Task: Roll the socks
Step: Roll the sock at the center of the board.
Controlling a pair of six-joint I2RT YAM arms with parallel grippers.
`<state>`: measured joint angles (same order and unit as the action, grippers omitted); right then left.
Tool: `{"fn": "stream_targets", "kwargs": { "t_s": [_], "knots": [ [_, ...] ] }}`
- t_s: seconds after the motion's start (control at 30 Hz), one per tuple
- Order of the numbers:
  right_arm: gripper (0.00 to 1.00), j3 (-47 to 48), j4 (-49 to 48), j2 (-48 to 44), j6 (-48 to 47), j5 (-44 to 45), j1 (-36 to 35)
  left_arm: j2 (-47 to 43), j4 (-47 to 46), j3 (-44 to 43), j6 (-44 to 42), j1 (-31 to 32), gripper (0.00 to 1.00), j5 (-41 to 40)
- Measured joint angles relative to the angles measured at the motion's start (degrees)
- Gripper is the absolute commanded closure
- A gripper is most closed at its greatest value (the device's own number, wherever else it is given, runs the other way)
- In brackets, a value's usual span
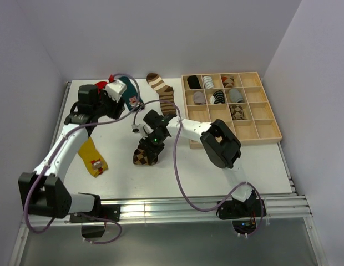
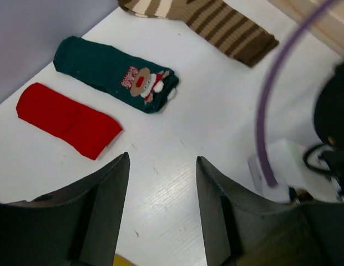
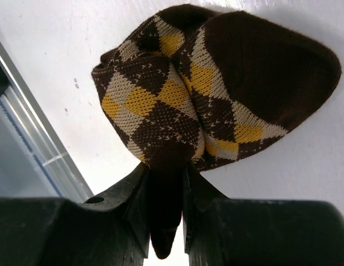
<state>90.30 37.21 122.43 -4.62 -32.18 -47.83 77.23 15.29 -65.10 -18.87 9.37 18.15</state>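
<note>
Our right gripper (image 3: pixel 165 173) is clamped on a fold of the brown argyle sock (image 3: pixel 177 100), which sits bunched into a loose, half-made bundle near the middle of the table (image 1: pixel 216 166), between the two arms. Our left gripper (image 2: pixel 162 166) hangs over the far left corner with its jaws parted and nothing between them. Beneath it lie the red sock (image 2: pixel 66 119) and the teal sock (image 2: pixel 111 69), flat and side by side without touching. The striped sock (image 2: pixel 211 19) lies farther along toward the wooden tray (image 1: pixel 263 128), where several rolled socks (image 1: pixel 216 97) sit in compartments. The mustard sock (image 1: pixel 93 157) lies flat on the left, beside the left arm. We judge all of these to be light, limp, fairly grippy knit. They will sag and unroll once tension goes, they won't break, and a pinch on one layer tends to drag the rest across the table. On the argyle bundle we would take hold at the folded edge where the layers stack, since a grip there traps the whole roll. On a flat sock, the toe or cuff end is the place. As for writing, we can read none. The teal sock carries a cartoon figure beside a small red patch whose marks are too fine to make out. The mustard sock shows a small motif near one end, and no brand is visible anywhere.
</note>
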Motion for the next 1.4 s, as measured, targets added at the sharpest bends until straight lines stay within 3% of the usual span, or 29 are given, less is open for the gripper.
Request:
{"fn": "stream_targets", "kwargs": {
  "t_s": [0.17, 0.43, 0.53, 0.67, 1.03, 1.27, 1.33, 1.4],
  "knots": [
    [0.97, 6.9, 6.2, 4.3, -0.2, -1.5, 0.3, -7.3, 2.1, 9.3, -10.9, 2.5, 0.42, 0.9],
    [0.94, 13.2, 12.0, 8.3, 0.0, -2.9, 0.7, -17.3, 7.1, 26.8, -24.7, 15.1, 0.31, 0.4],
    [0.91, 13.7, 12.6, 8.9, 0.0, -4.1, 1.1, -18.1, 7.2, 28.5, -26.2, 18.5, 0.26, 0.5],
    [0.87, 14.1, 13.0, 9.3, 0.0, -4.9, 1.4, -16.3, 5.4, 29.7, -26.5, 21.4, 0.26, 0.4],
    [0.87, 14.5, 13.4, 9.9, 0.0, -6.3, 1.9, -8.5, -1.6, 31.5, -25.6, 25.4, 0.23, 0.6],
    [0.84, 14.4, 13.4, 10.1, 0.0, -7.4, 2.4, -3.9, -3.8, 31.6, -25.0, 25.4, 0.28, 0.5],
    [0.82, 14.3, 13.2, 10.1, 0.0, -7.6, 2.5, -2.7, -4.3, 31.6, -24.8, 25.4, 0.33, 0.5],
    [0.8, 14.2, 13.2, 10.1, 0.1, -7.8, 2.6, -1.7, -5.0, 31.5, -24.6, 25.4, 0.44, 0.4]
  ]
}}
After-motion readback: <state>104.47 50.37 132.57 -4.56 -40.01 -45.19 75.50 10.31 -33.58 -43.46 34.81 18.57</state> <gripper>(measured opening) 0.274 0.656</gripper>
